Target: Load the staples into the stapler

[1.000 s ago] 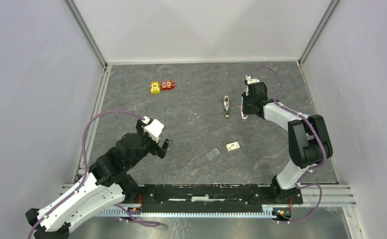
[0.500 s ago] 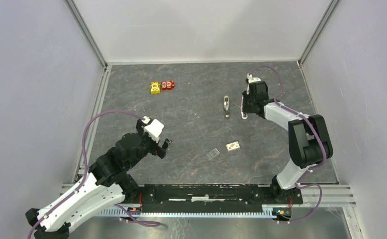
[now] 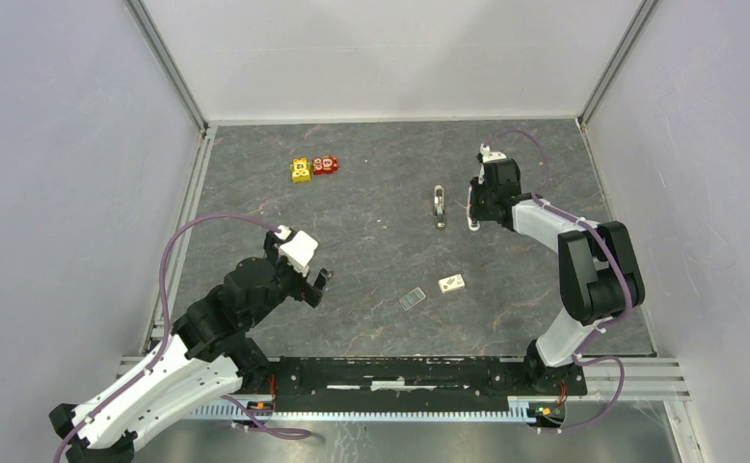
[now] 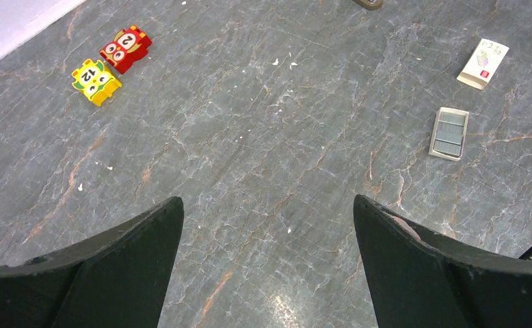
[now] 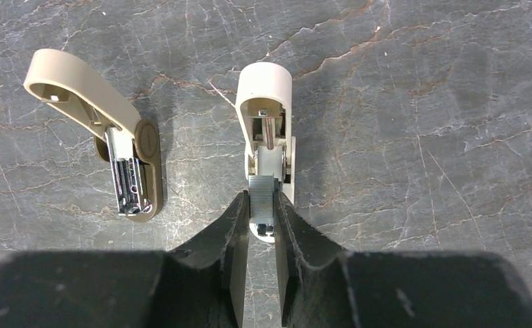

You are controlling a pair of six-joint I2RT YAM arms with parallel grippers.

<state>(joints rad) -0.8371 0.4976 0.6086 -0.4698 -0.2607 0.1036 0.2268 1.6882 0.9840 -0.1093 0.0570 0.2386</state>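
The cream-white mini stapler (image 5: 264, 96) lies open on the grey table, its grey metal channel facing up. My right gripper (image 5: 262, 199) is shut on a short strip of staples (image 5: 262, 188) and holds it over the near end of that channel. In the top view the right gripper (image 3: 474, 210) is at the back right, over the stapler (image 3: 473, 224). My left gripper (image 3: 315, 286) is open and empty, high over bare table at the left (image 4: 267, 201).
A second, tan stapler (image 5: 123, 147) lies open just left of the white one (image 3: 439, 206). A staple tray (image 4: 449, 133) and a small box (image 4: 483, 63) lie mid-table. Yellow (image 3: 301, 171) and red (image 3: 325, 165) toy blocks sit at the back left.
My right wrist has shifted very slightly to the right over the stapler. The left arm has not moved.
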